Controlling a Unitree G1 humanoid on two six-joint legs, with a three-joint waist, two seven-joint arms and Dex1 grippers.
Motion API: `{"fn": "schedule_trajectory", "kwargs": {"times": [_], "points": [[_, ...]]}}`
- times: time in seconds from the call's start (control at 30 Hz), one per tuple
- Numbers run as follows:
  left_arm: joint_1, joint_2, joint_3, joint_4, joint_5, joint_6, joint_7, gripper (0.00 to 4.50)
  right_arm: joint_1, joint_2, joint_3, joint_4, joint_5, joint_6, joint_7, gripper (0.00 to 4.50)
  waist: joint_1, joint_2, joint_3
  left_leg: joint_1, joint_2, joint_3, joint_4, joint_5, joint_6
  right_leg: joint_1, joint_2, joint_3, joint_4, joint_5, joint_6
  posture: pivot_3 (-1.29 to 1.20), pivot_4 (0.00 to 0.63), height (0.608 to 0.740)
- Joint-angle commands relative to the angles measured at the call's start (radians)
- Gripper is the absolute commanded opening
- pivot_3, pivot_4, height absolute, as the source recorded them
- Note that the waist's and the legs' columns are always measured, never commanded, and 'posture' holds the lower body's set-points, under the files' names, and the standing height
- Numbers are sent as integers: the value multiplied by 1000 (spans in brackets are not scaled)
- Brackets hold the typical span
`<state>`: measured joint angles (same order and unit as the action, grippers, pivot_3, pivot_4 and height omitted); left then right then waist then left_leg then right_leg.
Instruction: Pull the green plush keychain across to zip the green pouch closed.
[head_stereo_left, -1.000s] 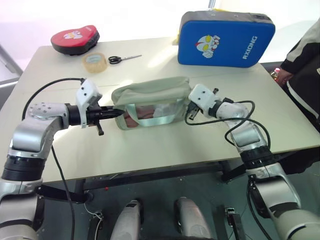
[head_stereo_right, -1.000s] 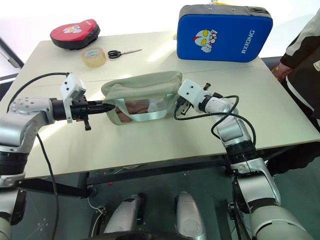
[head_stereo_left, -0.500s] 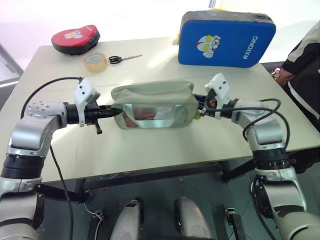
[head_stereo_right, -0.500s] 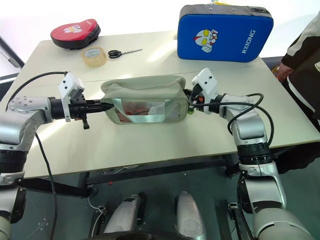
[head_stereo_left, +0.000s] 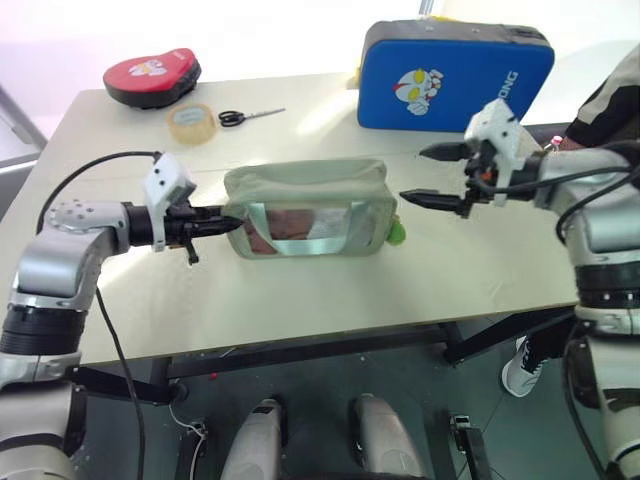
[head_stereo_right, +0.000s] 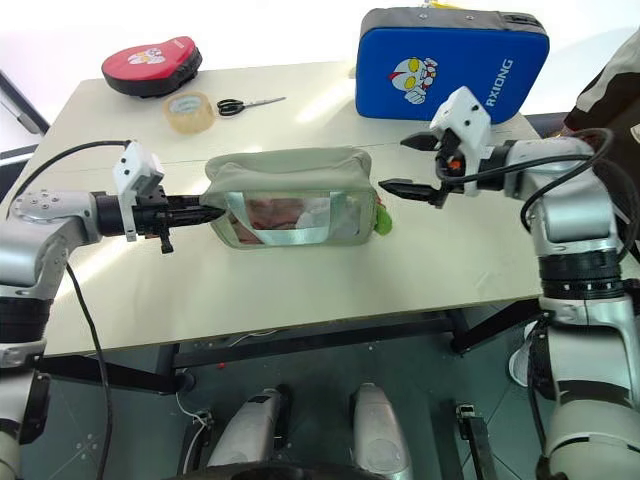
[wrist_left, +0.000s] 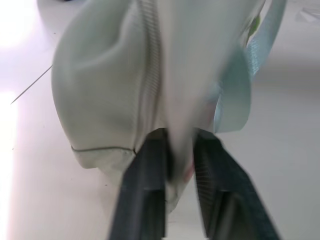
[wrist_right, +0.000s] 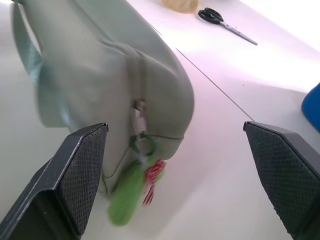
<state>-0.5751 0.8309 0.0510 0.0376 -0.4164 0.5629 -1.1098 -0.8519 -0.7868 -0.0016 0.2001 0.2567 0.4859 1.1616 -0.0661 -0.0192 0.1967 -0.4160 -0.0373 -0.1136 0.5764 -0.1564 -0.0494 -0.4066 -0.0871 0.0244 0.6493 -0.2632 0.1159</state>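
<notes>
The green pouch (head_stereo_left: 305, 190) stands on the table, its clear window facing me and its zipper run along to the right end (wrist_right: 137, 107). The green plush keychain (head_stereo_left: 396, 232) hangs loose from the zipper pull at that end, beside a small red tag. My right gripper (head_stereo_left: 411, 174) hovers open and empty, above and to the right of the keychain, apart from it. My left gripper (head_stereo_left: 225, 222) is at the pouch's left end, its fingers (wrist_left: 145, 195) closed on a fold of the fabric.
A blue cartoon-printed pad (head_stereo_left: 455, 78) stands at the back right. A red case (head_stereo_left: 150, 78), a tape roll (head_stereo_left: 189, 123) and scissors (head_stereo_left: 248, 117) lie at the back left. A person (head_stereo_left: 610, 110) stands at the table's right edge.
My right gripper has let go of the keychain, opened wide and drawn up and to the right. The keychain now dangles free. My left gripper has stayed at the pouch's left end.
</notes>
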Motion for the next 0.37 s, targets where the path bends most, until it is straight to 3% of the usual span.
{"fn": "schedule_trajectory", "kwargs": {"times": [0.03,0.13,0.37], "points": [[-3,40,48,-12,-15,4,-7,2919,-54,-19,-17,44,4,-36,16,4500,0,0,0,0,0,0,0,0,0,0,0,0,0,0,0,0,150,740],[0,81,66,-19,-14,17,-1,4346,-81,-26,-27,48,24,-13,29,4500,1,0,0,-3,0,0,0,0,0,-2,0,0,0,0,0,0,150,740],[-21,191,146,-5,-44,14,-46,4461,-71,-63,-40,-55,105,106,82,4500,5,0,0,-7,0,0,1,0,0,-6,0,0,-1,0,0,0,150,740]]}}
